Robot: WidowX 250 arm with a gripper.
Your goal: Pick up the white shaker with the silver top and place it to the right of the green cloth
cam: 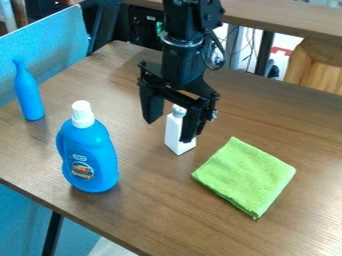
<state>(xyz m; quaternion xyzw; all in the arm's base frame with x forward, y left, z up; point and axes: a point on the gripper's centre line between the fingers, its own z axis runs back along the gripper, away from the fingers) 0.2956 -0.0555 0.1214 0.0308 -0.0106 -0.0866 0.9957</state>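
**Fingers (pixel 152 106) parted at a white, square-sided plastic bottle (pixel 174 134)**

Your black metal-and-plastic gripper (pixel 171 125) appears to straddle the upright bottle, near the folded lime-green cloth (pixel 247 175); were you to close off-centre, one finger could strike first, toppling it.

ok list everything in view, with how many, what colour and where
Detergent bottle: one, blue with white cap, front left of table
Slim-necked bottle: one, blue, far left
Square bottle: one, white with grey top, upright by the gripper
Folded cloth: one, lime green, right of the square bottle
Table: one, brown wood grain, under these things
Panel: one, light blue, behind table's left side
Cables: several, dark, background
Arm: one, black, top centre
Gripper: one, black, open, mid-view
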